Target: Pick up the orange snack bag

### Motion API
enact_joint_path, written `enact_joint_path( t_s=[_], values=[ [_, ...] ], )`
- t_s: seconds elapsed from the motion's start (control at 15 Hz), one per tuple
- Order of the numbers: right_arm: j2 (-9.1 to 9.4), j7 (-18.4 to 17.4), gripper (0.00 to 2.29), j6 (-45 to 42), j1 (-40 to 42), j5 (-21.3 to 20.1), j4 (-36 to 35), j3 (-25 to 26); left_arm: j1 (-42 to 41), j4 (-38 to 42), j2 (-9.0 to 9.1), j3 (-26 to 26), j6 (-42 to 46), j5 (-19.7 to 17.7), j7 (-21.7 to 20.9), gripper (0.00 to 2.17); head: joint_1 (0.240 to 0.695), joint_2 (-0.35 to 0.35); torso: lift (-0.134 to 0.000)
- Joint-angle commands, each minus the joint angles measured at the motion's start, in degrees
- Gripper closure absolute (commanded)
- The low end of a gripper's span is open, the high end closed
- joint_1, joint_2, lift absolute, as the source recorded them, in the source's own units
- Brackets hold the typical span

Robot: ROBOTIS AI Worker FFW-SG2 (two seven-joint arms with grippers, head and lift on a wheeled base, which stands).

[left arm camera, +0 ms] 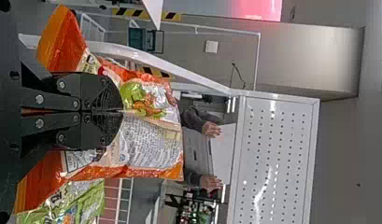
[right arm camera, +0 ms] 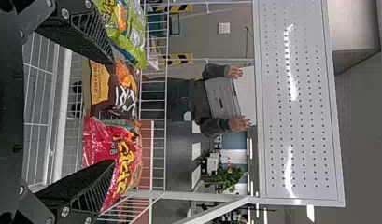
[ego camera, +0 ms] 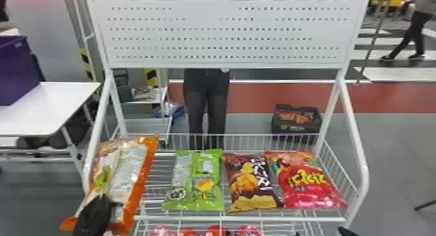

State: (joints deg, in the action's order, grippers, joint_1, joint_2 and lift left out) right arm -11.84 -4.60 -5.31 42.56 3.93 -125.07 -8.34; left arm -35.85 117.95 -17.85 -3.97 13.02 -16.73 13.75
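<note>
Fingers (left arm camera: 102, 93) of my left arm pinch a fold of the orange snack bag (left arm camera: 153, 147), probably to secure slick film without crushing snacks. The left wrist view details that grip; the head view places it beside the green snack bag (ego camera: 196, 201). My right fingers (right arm camera: 88, 183) stand wide.

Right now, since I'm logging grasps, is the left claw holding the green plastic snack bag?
No, the left claw pinches the orange plastic snack bag; the green bag lies in the white wire basket.
</note>
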Motion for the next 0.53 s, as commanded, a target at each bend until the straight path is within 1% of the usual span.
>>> enact_joint_path(
  t_s=[0.0,0.13,0.47],
  values=[
    [-0.03,-0.1,0.14,0.0,0.1,0.0,0.1,0.0,-2.3,0.5,-0.25,1.2,2.5,0.2,-0.2,1.26,0.499,0.0,0.0],
    [-0.03,-0.1,0.14,0.0,-0.1,0.1,0.4,0.0,-4.1,1.1,-0.78,2.2,3.5,0.3,-0.2,1.26,0.499,0.0,0.0],
    [-0.03,-0.1,0.14,0.2,-0.5,0.2,0.8,0.2,-8.0,1.6,-1.13,4.0,4.2,0.7,-0.3,1.26,0.499,0.0,0.0]
  ],
)
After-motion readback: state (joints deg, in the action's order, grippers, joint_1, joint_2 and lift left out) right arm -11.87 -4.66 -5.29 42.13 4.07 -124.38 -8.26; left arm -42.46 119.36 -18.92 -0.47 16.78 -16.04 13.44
